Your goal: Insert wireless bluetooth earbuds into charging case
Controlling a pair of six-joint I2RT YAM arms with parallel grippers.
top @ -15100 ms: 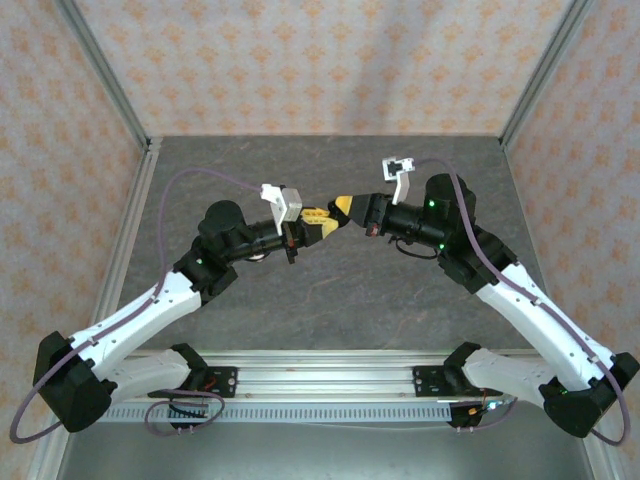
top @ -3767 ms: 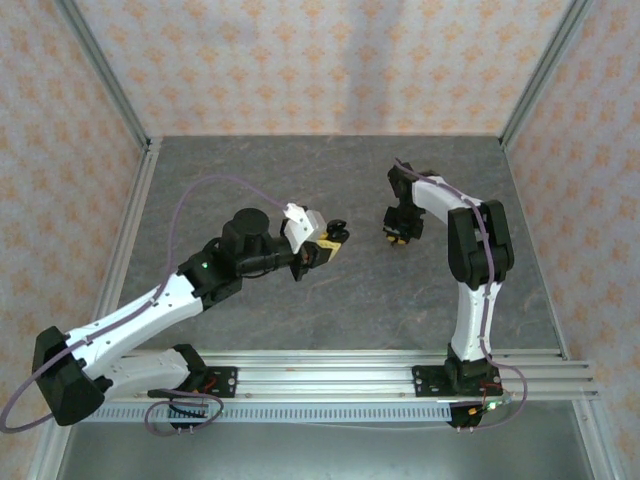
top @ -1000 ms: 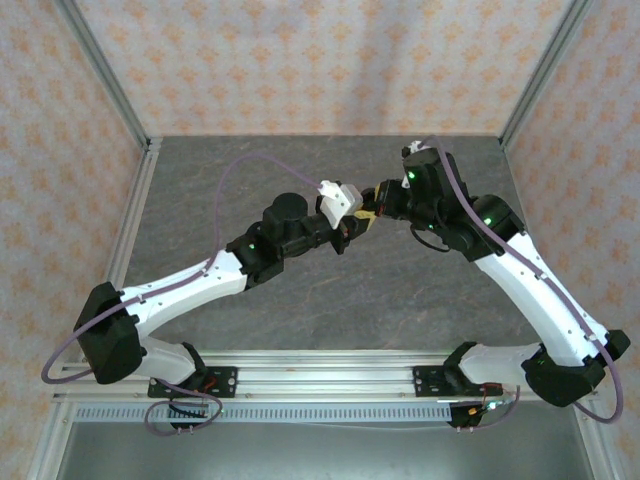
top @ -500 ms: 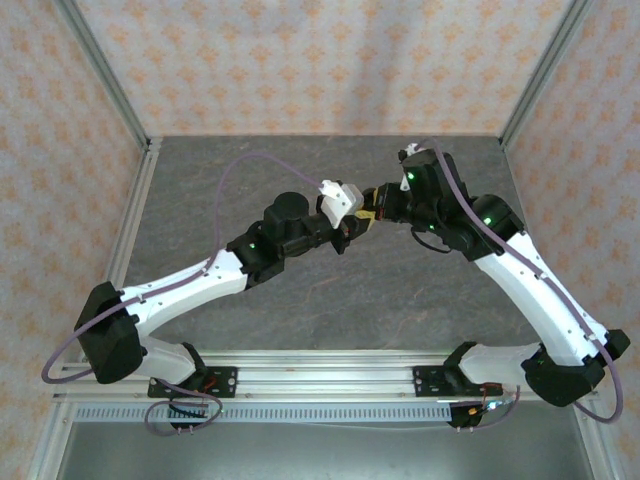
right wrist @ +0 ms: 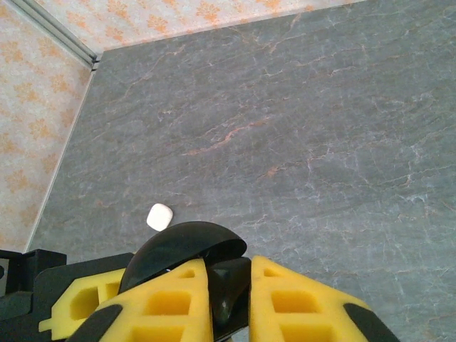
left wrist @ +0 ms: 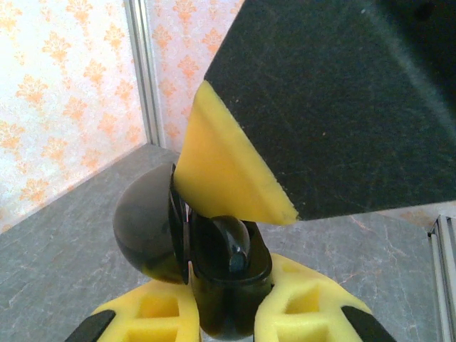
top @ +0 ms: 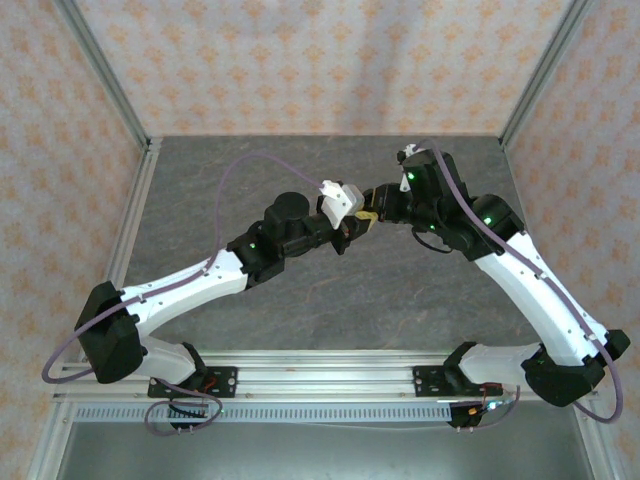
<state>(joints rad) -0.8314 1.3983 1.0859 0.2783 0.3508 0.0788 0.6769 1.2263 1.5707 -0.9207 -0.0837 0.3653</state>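
My left gripper (left wrist: 228,303) is shut on the black charging case (left wrist: 214,313), held above the table with its domed lid (left wrist: 142,221) swung open to the left. One black earbud (left wrist: 234,251) sits in the case's well. My right gripper (right wrist: 228,288) meets the case from the opposite side. One of its yellow fingertips (left wrist: 228,182) rests just over the earbud. In the right wrist view the fingers stand slightly apart, with the case's black body between them and the lid (right wrist: 182,246) to their left. From above, both grippers (top: 350,228) (top: 371,210) touch noses at mid-table.
A small white rounded object (right wrist: 159,216) lies on the grey table (right wrist: 299,128) beyond the case, near the left wall. Aluminium rails and patterned walls (top: 300,60) enclose the table. Both arms arch inward over the middle.
A few seconds ago the grippers were apart, the right one low over the table at the right. Both arms have come together since. Over the last second they hold still.
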